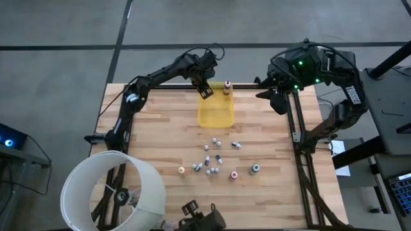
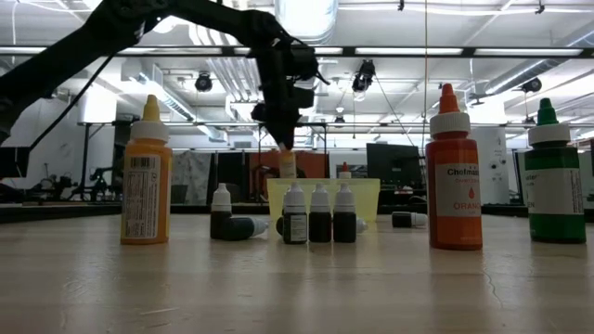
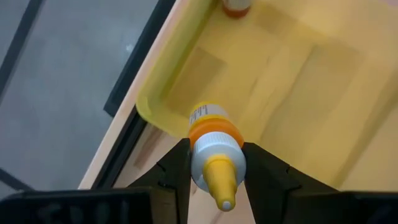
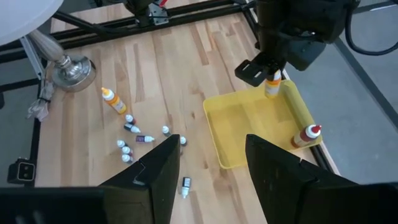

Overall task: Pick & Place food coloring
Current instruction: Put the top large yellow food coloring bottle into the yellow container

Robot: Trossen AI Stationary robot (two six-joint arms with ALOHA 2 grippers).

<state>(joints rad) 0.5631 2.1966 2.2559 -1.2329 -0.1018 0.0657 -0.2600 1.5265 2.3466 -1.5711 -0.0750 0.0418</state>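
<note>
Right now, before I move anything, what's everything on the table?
Translucent yellow rectangular tray: one, far centre of table.
Red-capped bottle: one, standing in tray's corner.
Yellow-tipped bottle: one, held above tray's edge.
Tiny bottles: about a dozen, white caps, scattered on wood nearer than tray.
Yellow bottle, orange bottle, green bottle: one each, standing near front.
White lampshade: one, front-left corner.
Left gripper: over tray, gripping bottle.
Right gripper: open, raised at right.

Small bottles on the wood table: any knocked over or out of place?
Yes. In the cluster of tiny dark-bodied, white-capped bottles, several lie on their sides, one beside the three upright ones. No spills visible.
</note>
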